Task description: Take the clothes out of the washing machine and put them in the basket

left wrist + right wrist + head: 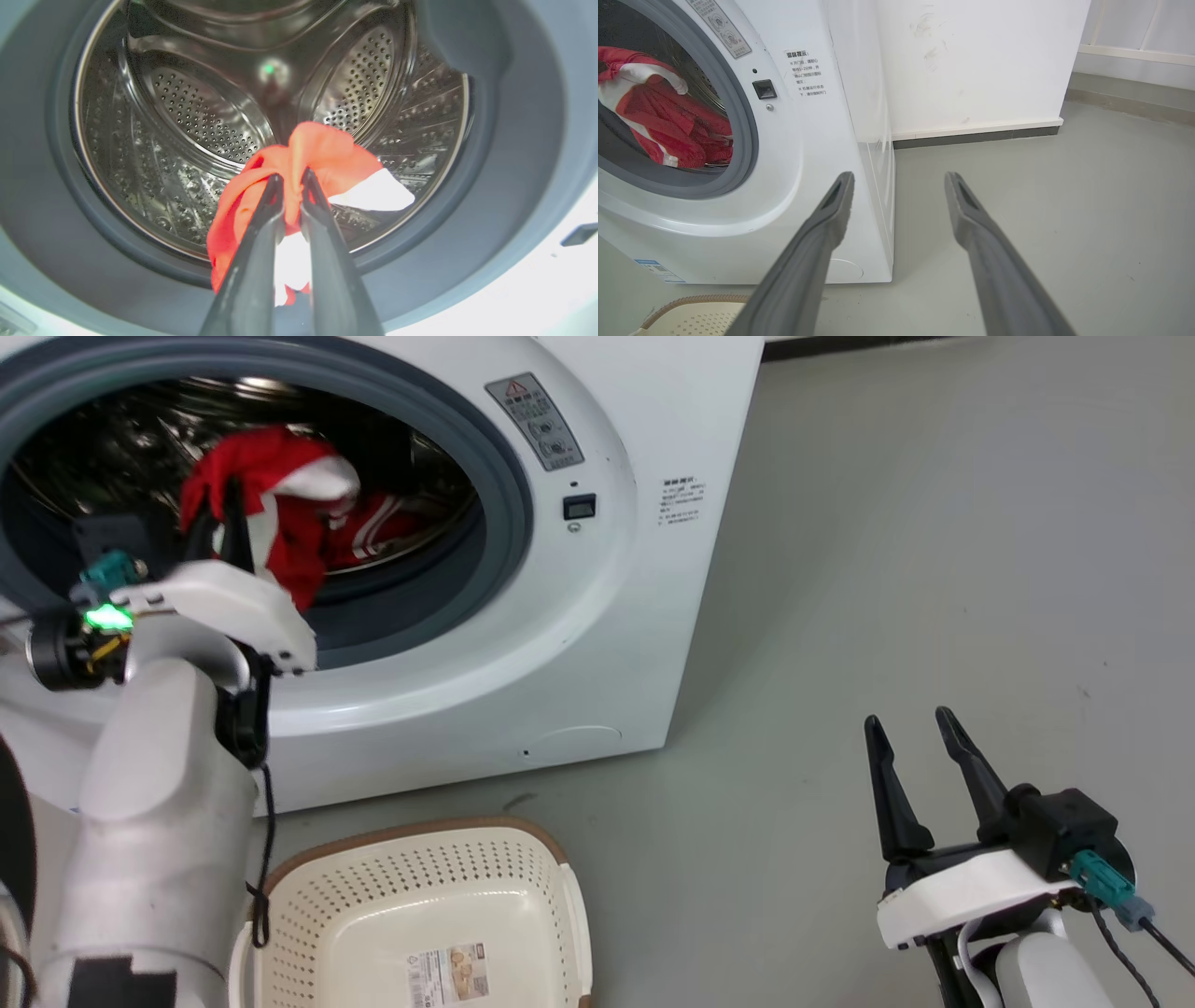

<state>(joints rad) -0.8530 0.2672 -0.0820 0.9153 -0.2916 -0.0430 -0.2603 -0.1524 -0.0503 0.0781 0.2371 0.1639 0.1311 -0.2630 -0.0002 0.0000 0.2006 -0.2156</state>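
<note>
A red garment with white lining [280, 504] hangs in the mouth of the washing machine [597, 616], lifted off the drum, with my left gripper [222, 509] shut on it. In the left wrist view the fingers pinch the red cloth [322, 158] at my left gripper [292, 179] in front of the steel drum [196, 116]. More red clothes with white stripes [383, 527] lie lower in the drum, as does the red pile [677, 126] in the right wrist view. The cream basket [420, 915] stands on the floor below the door opening. My right gripper [910, 719] is open over the floor, right of the machine.
Grey floor [934, 569] spreads to the right of the machine. A white wall with a dark skirting [971, 135] runs behind it. The basket's rim [691, 301] shows at the lower left of the right wrist view, below the machine's front.
</note>
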